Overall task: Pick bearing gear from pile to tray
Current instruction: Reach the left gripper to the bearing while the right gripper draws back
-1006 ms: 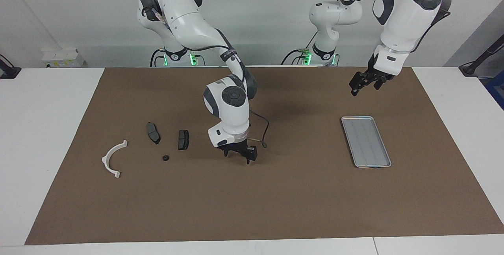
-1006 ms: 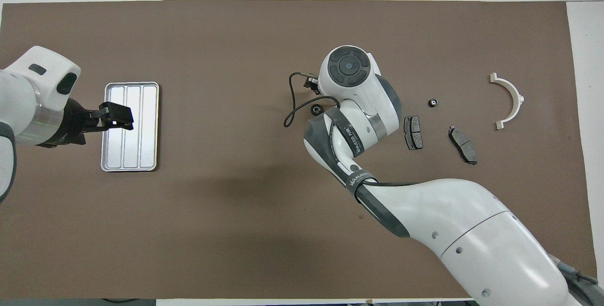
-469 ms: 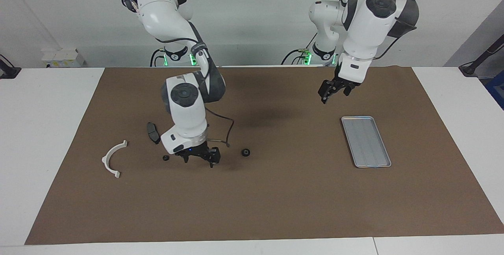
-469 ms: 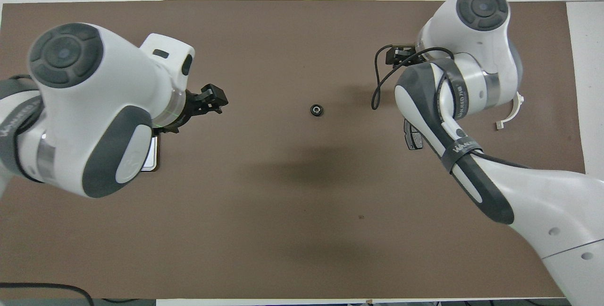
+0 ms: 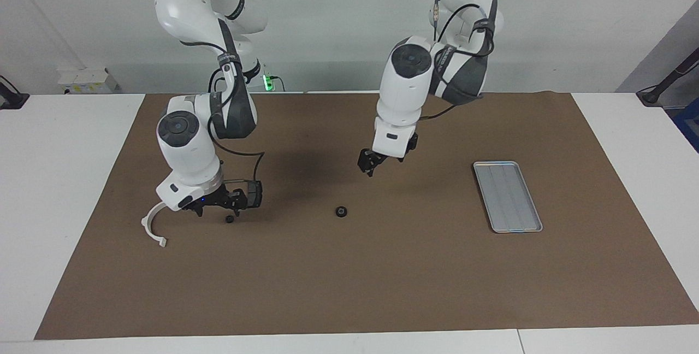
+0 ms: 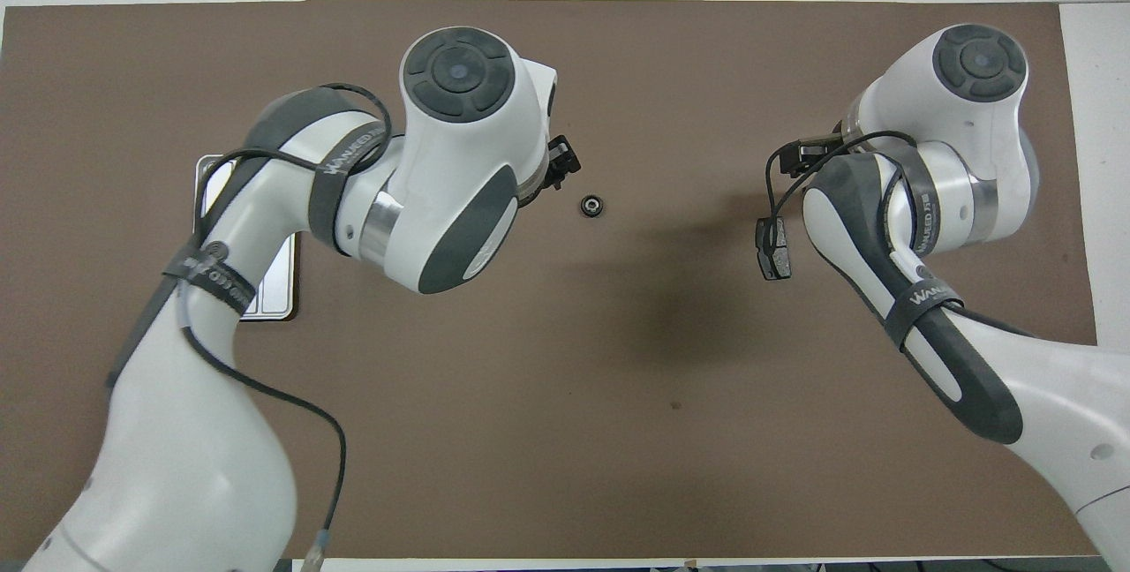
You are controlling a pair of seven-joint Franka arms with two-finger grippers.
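Observation:
The bearing gear [image 5: 341, 211] [image 6: 591, 205], a small black ring, lies alone on the brown mat near its middle. My left gripper [image 5: 368, 167] [image 6: 562, 168] hangs open above the mat, beside the gear and a little toward the tray; it holds nothing. My right gripper [image 5: 218, 209] is open and low over the pile, between the white half-ring bracket [image 5: 153, 228] and a dark brake pad [image 5: 254, 193] [image 6: 774, 250]. A tiny black round piece [image 5: 229, 219] lies by its fingers. The silver tray [image 5: 508, 195] [image 6: 265, 289] sits toward the left arm's end, holding nothing.
The brown mat [image 5: 382, 277] covers most of the white table. In the overhead view the left arm covers much of the tray, and the right wrist hides most of the pile. A loose black cable [image 5: 256, 165] loops beside the right wrist.
The right arm swung from the mat's middle back to the pile, leaving the gear lying on the mat. The left arm came from the tray's end and lowered toward the gear.

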